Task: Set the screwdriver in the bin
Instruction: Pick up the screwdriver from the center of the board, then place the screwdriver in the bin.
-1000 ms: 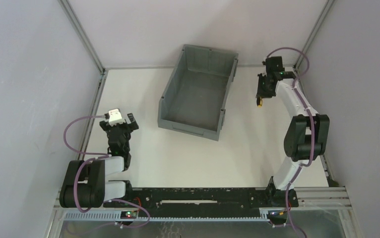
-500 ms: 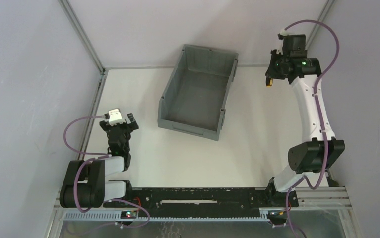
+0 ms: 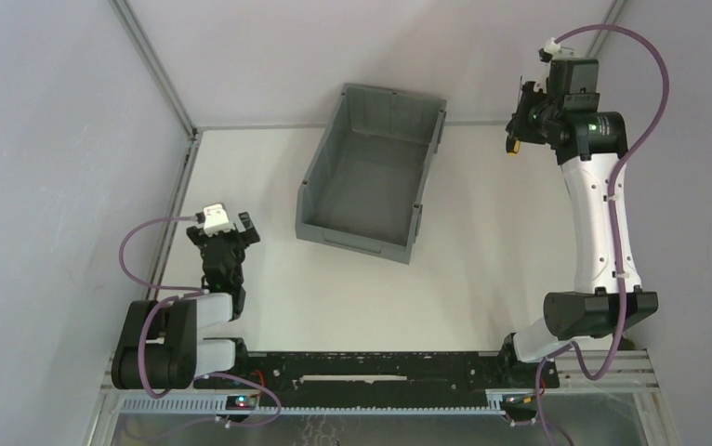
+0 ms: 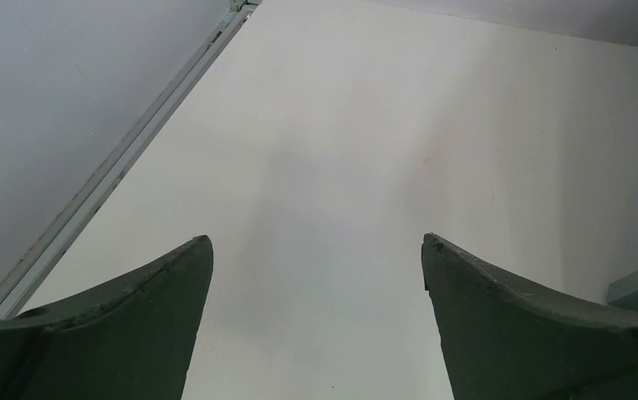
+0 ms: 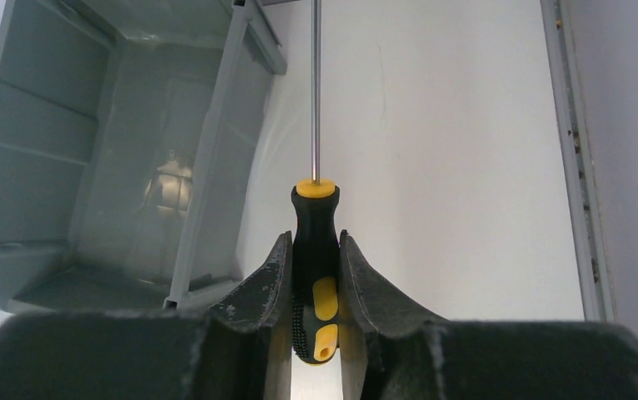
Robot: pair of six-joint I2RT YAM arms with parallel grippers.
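Observation:
The grey bin (image 3: 371, 177) sits on the white table at the back middle, its lower lip toward the arms. My right gripper (image 3: 518, 130) is raised at the back right, to the right of the bin, and is shut on the screwdriver (image 3: 513, 147). In the right wrist view the black-and-yellow handle (image 5: 316, 250) is clamped between the fingers (image 5: 259, 287) and the thin shaft points away, past the bin's right wall (image 5: 216, 158). My left gripper (image 3: 231, 232) rests low at the near left, open and empty, as the left wrist view (image 4: 316, 250) shows.
Aluminium frame rails run along the table's left edge (image 3: 174, 214) and right edge (image 5: 574, 167). Grey walls enclose the table on three sides. A black rail (image 3: 371, 367) with the arm bases spans the near edge.
My right arm has lifted and swung toward the back right, carrying the screwdriver up and away from the table. The left arm and the bin have not moved.

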